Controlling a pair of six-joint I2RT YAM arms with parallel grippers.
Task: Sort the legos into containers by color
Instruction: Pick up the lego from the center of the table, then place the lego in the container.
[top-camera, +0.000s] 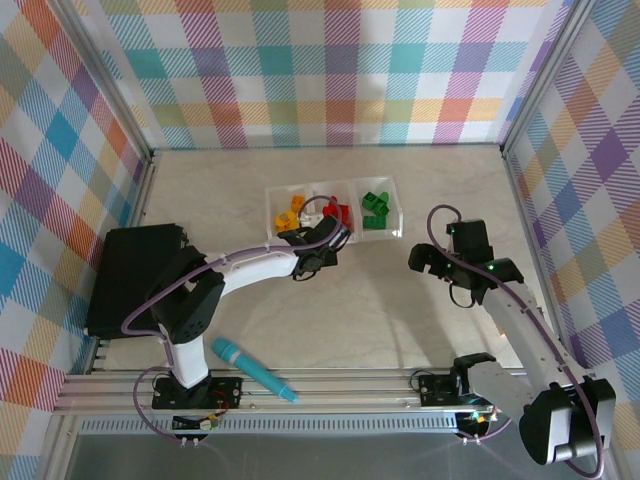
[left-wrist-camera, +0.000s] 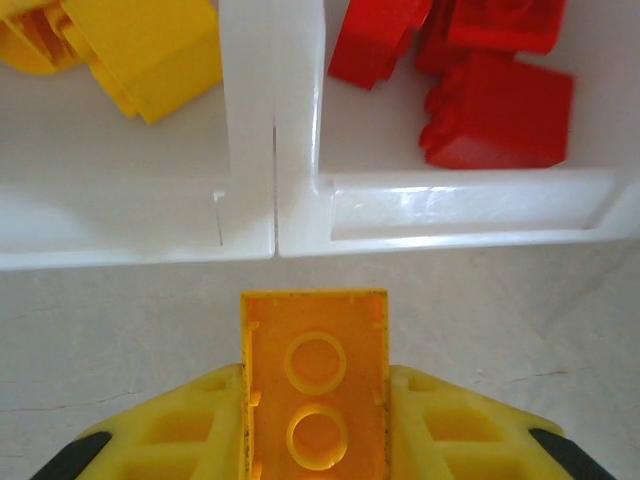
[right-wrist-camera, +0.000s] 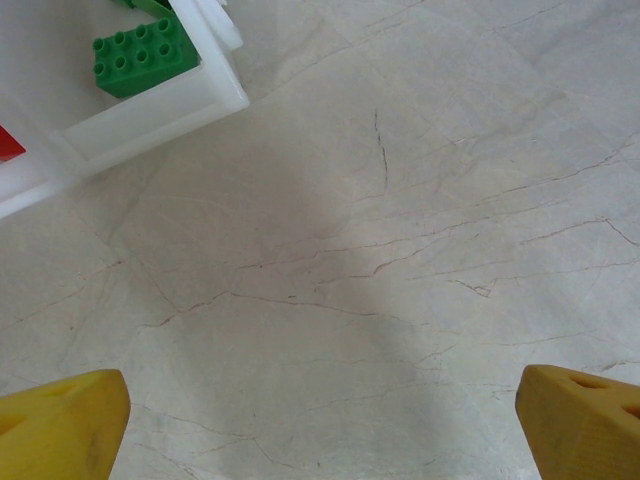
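1. The left claw (left-wrist-camera: 315, 430) is clamped on a small yellow-orange studded plastic brick (left-wrist-camera: 315, 360), which is gripped by its two long sides.
2. The gripped brick is held just short of the near wall of the clear, whitish-rimmed three-compartment plastic tray (left-wrist-camera: 450, 215). It is apart from that wall and in line with the partition between the 9 o'clock and middle compartments.
3. In the top view, yellow-orange bricks (top-camera: 290, 213) are seen in the 9 o'clock compartment, red bricks (top-camera: 338, 212) in the middle one and green bricks (top-camera: 376, 208) in the 3 o'clock one.
4. The right claw (right-wrist-camera: 320, 430) is spread wide with nothing held, over the bare pale surface (right-wrist-camera: 400, 250). The tray's corner lies at its 11 o'clock.
5. Step judged: the pick is done and delivery is in hand. Placement is not yet made.
6. Next move: the brick must be raised over the wall and shifted toward 11 o'clock, clear of the partition and the red compartment. The jaws can then be parted.
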